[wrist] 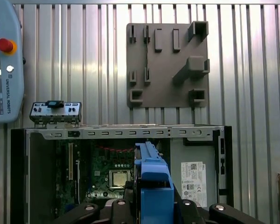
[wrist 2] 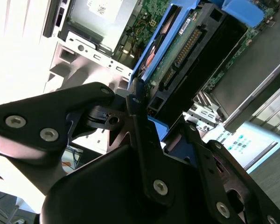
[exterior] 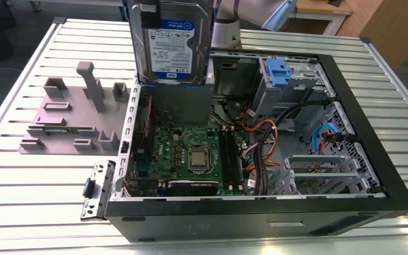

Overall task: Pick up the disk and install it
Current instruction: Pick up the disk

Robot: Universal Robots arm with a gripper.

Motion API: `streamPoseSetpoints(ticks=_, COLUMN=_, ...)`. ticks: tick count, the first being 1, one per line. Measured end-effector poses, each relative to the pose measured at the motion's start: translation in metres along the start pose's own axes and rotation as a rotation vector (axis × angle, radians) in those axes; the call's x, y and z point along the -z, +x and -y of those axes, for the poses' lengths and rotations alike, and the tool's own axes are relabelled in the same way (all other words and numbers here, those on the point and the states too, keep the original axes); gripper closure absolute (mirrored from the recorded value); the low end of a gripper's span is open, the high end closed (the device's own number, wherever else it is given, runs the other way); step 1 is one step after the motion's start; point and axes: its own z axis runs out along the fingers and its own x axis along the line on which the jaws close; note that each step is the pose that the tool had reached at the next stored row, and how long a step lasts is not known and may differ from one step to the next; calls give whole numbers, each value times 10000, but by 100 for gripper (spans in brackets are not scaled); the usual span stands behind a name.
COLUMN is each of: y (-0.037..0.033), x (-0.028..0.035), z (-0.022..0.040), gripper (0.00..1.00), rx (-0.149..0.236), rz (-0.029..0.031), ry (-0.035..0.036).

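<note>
claw (wrist 2: 164, 108): black links, silver screws | arm (exterior: 225, 29): silver-grey tube, pale-blue joint cap

The disk (exterior: 172, 37) carries a white label (exterior: 168, 58) with a blue band, barcodes and print too fine to make out. In the first wrist view, a white sticker (wrist: 194, 182) with codes sits on the grey box (wrist: 177, 151) inside the computer case (wrist: 18, 177). Lettering runs along the pendant (wrist: 4, 60) on the table (wrist: 252, 70).

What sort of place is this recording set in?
Probably a robotics lab bench: an open computer case on a slatted metal table, a grey parts fixture beside it, the disk gripped above.
</note>
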Motion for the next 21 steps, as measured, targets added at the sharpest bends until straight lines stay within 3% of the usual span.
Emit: streamPoseSetpoints(ticks=21, y=0, x=-5, z=64, gripper=64, rx=0, rz=0, ry=0)
